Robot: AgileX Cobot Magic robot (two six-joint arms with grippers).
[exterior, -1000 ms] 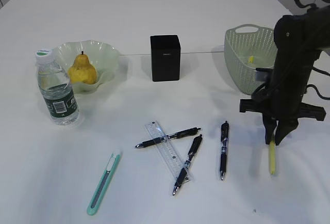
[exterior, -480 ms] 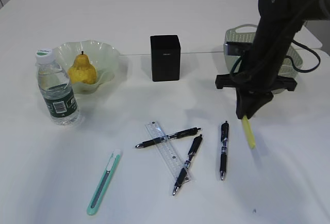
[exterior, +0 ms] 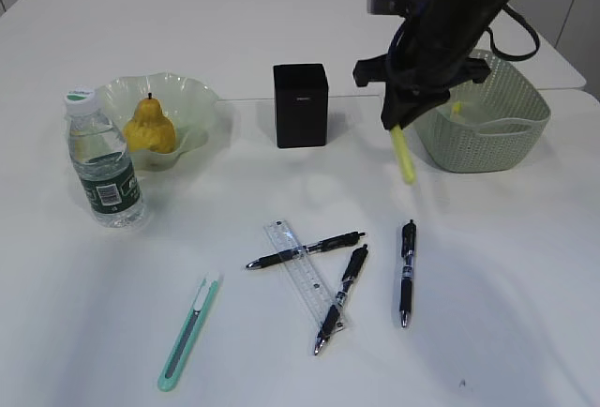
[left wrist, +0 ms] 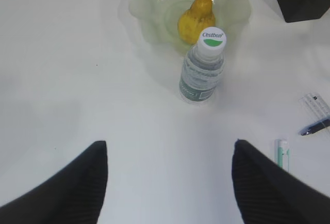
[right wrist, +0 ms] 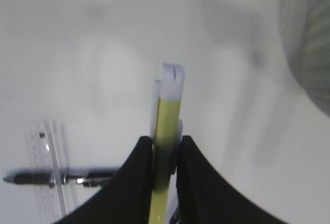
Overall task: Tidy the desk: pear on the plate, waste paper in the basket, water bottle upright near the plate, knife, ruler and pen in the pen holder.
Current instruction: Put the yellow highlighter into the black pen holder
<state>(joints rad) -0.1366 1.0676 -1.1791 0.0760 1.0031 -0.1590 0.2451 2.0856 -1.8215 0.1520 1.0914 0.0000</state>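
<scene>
My right gripper (exterior: pixel 396 118) (right wrist: pixel 165 144) is shut on a yellow pen (exterior: pixel 404 157) (right wrist: pixel 167 113), held in the air between the black pen holder (exterior: pixel 301 105) and the green basket (exterior: pixel 497 135); the pen hangs below the fingers. The pear (exterior: pixel 150 126) (left wrist: pixel 196 17) lies on the pale green plate (exterior: pixel 192 97) (left wrist: pixel 149 7). The water bottle (exterior: pixel 103 163) (left wrist: pixel 202 66) stands upright beside the plate. The teal knife (exterior: pixel 187 332), clear ruler (exterior: pixel 305 276) and three black pens (exterior: pixel 406 271) lie on the table. My left gripper (left wrist: pixel 167 149) hangs open above bare table. I cannot make out the waste paper.
The basket stands at the back right, close behind my right arm. One black pen (exterior: pixel 305 249) lies across the ruler and another (exterior: pixel 340 299) lies against its lower end. In the left wrist view the knife (left wrist: pixel 281 154) and ruler (left wrist: pixel 317 105) show at the right edge.
My right arm has lifted the yellow pen off the table at the right and carried it up and leftward, past the basket toward the pen holder. Nothing else moved.
</scene>
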